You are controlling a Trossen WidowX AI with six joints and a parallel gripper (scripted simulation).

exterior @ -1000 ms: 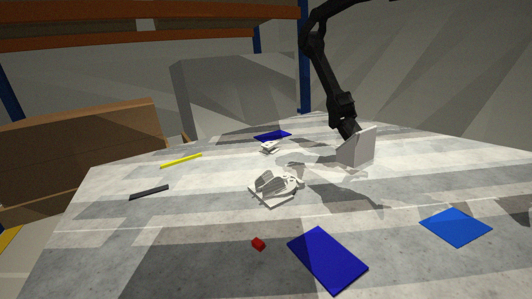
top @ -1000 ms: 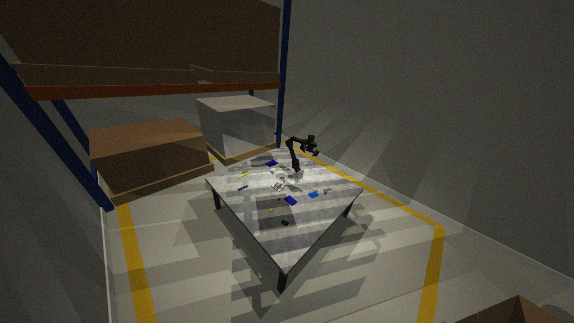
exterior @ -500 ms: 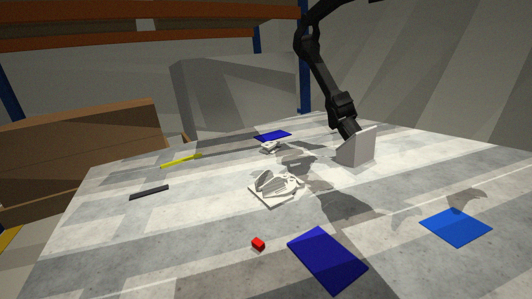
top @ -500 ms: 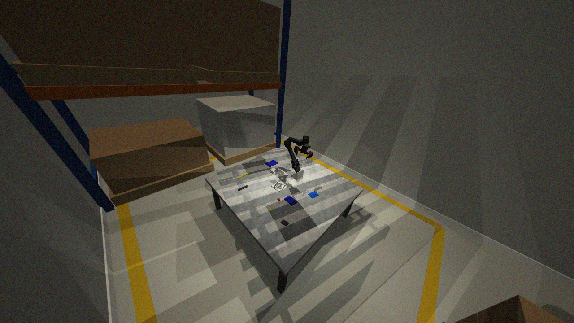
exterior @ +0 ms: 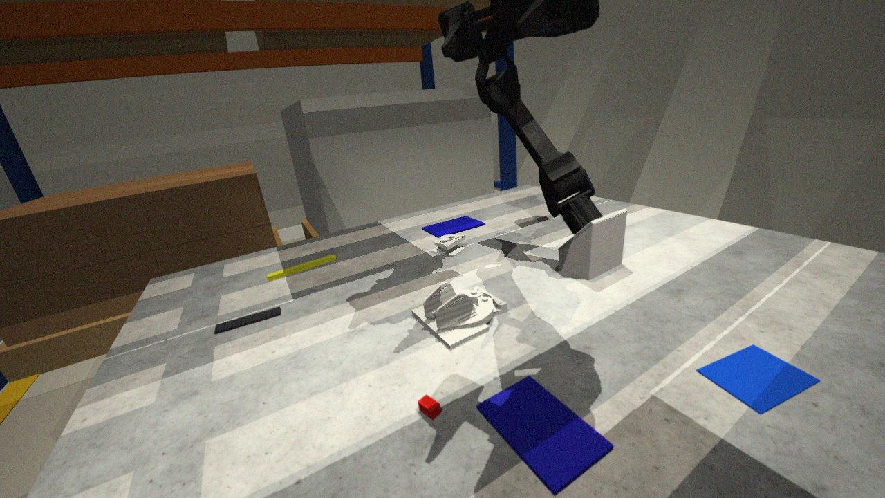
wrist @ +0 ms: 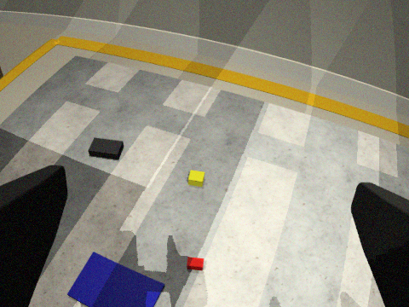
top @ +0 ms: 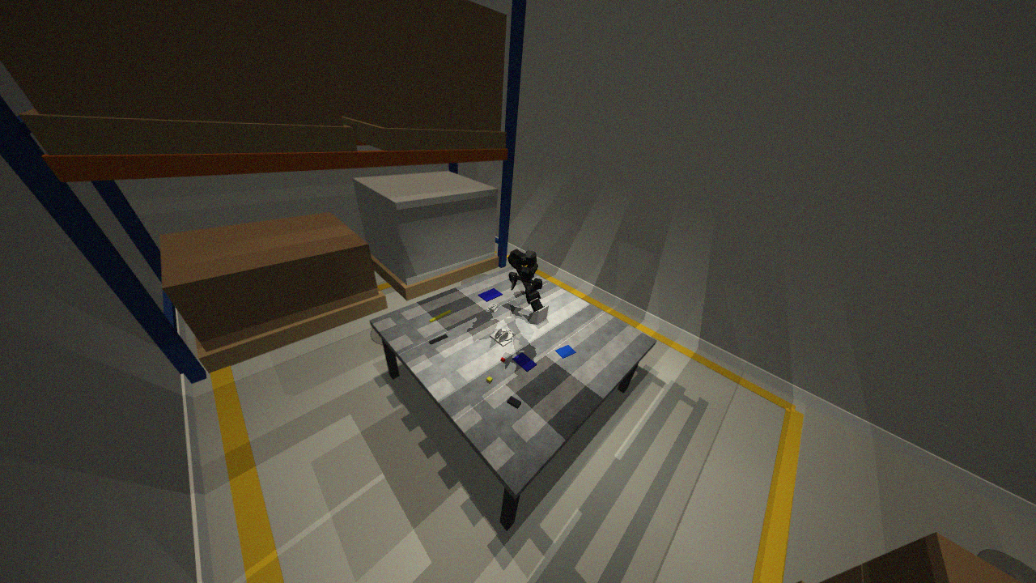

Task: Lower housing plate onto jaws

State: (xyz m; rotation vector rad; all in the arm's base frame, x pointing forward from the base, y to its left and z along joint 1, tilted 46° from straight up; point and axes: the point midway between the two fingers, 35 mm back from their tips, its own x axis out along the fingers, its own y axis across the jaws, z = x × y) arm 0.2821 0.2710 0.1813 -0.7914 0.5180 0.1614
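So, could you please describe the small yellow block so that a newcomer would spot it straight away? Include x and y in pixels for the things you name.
On the table [top: 463, 413], find the black block [top: 513, 402] [wrist: 106, 148] and the red block [top: 503, 359] [wrist: 195, 263]. The small block between them [top: 489, 379] [wrist: 196, 178] is yellow, and far stubbier than the long yellow bar [top: 440, 315] [exterior: 301, 267].

Between my spread fingers, nothing blocks the gap. Below, a yellow block and a red block stand low, with a passage between them. A dark blue plate lies flat, easy to pass over. The white assembly has upright ribs that block a low sweep, and a grey angled bracket stands at my arm's foot.
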